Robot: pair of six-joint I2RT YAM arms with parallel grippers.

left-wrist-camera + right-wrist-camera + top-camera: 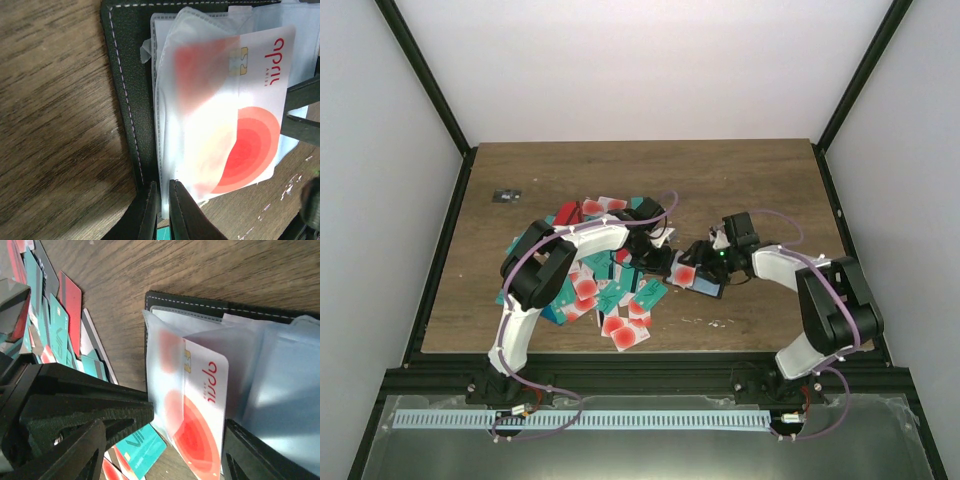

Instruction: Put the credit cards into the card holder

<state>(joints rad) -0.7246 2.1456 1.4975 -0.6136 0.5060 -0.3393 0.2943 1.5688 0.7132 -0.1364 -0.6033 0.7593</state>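
A brown wooden desk [760, 180] fills the floor of a white-walled enclosure. The left arm [535, 270] and the right arm [830, 300] both reach in toward its middle, their ends close together. Under and around the left arm lies a loose heap of credit cards [610, 300], teal, red and white with red circles, overlapping one another on the left half of the desk. Just right of that heap, between the two arm ends, the black card holder [125, 75] lies open on the wood, white stitching along its edge and its clear sleeves [165, 60] fanned upward. A white card [250, 100] with a red circle, a gold chip and red lettering sits partway inside one sleeve, its outer end sticking out. The left fingers [182, 215] are pinched together on the edge of the card holder's sleeves. The right fingers [265, 455] stand wide apart on either side of the white card, gripping nothing. A small dark object [506, 196] lies alone near the far left corner, well apart from the cards
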